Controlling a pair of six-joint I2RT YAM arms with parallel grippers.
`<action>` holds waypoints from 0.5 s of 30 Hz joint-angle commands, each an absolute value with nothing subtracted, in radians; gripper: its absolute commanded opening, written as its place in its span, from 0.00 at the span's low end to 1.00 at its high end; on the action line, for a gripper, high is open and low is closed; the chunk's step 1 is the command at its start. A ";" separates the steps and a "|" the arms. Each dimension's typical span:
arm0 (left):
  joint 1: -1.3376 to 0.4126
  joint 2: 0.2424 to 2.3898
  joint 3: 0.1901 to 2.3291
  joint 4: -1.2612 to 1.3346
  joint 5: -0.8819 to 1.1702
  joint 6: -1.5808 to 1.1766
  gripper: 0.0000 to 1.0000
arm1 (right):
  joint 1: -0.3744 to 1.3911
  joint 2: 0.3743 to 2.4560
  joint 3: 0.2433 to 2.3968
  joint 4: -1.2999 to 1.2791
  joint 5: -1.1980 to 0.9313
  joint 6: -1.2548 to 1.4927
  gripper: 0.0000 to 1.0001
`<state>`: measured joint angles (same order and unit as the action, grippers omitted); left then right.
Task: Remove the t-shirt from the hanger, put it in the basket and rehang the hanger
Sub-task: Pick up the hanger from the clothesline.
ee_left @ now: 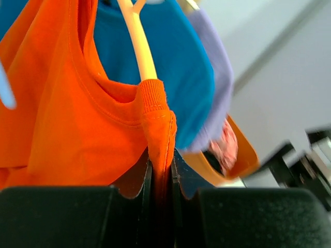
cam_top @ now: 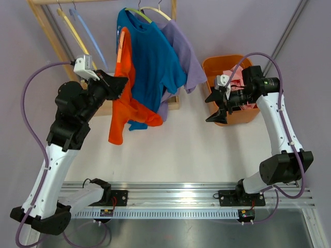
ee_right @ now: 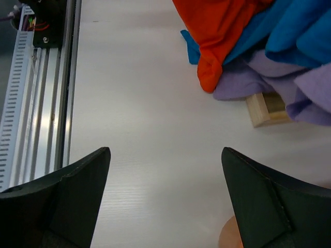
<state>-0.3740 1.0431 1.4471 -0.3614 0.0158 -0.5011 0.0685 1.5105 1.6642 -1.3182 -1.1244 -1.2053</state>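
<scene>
An orange t-shirt is held by my left gripper, off the wooden rack at the back, on a pale yellow hanger. My left gripper is shut on the shirt's shoulder seam; in the left wrist view the orange cloth is pinched between the black fingers, just below the collar where the hanger arm enters. My right gripper is open and empty, above the white table beside the orange bin. The right wrist view shows the orange shirt's lower end well ahead of it.
A blue t-shirt and a lilac t-shirt hang right of the orange one, on the wooden rack. An orange bin with pink cloth stands at the right. The rack's wooden foot rests on the table.
</scene>
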 commanded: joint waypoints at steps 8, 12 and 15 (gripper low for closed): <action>-0.362 0.796 1.263 -0.423 0.569 -0.479 0.00 | 0.169 1.500 1.755 -1.620 -1.261 -1.612 0.98; -0.362 0.724 1.171 -0.414 0.710 -0.520 0.00 | 0.208 1.494 1.805 -1.577 -1.310 -1.559 0.98; -0.362 0.707 1.134 -0.413 0.774 -0.540 0.00 | 0.242 1.457 1.806 -1.416 -1.325 -1.376 0.97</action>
